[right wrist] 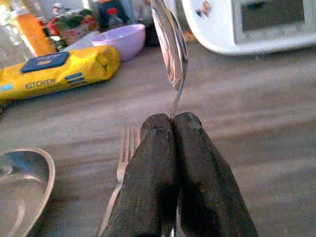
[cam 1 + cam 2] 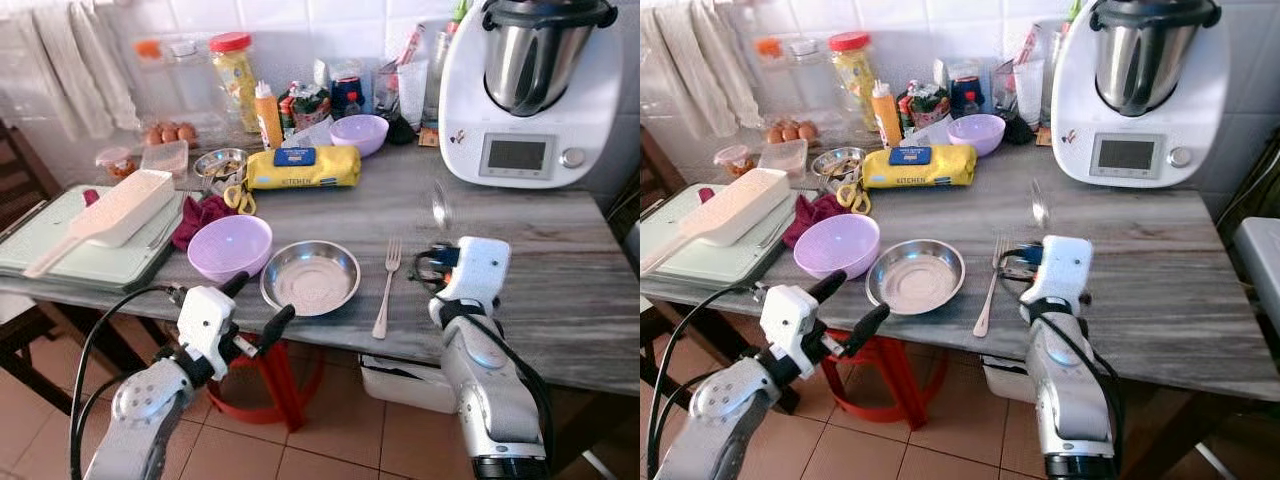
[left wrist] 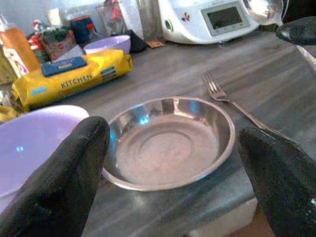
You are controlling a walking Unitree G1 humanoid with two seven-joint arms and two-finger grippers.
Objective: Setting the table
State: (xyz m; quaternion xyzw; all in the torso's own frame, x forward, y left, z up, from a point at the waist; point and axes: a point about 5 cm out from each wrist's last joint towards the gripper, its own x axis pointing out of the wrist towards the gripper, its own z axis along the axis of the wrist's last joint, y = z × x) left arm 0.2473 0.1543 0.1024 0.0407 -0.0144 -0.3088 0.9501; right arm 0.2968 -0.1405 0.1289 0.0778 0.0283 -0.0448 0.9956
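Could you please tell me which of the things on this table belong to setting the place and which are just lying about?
In the job:
- steel plate
- fork beside it
- spoon, pinched in the right gripper
- left gripper, open before the plate

Lying about:
- food processor
- yellow kitchen pack
- two purple bowls
- jars
- eggs

You get soft, even daylight; the tiles [image 2: 300, 20] wash out pale. Glare spots the steel dish [image 3: 168, 143]. Wrist views blur their near fingers [image 1: 173, 173].
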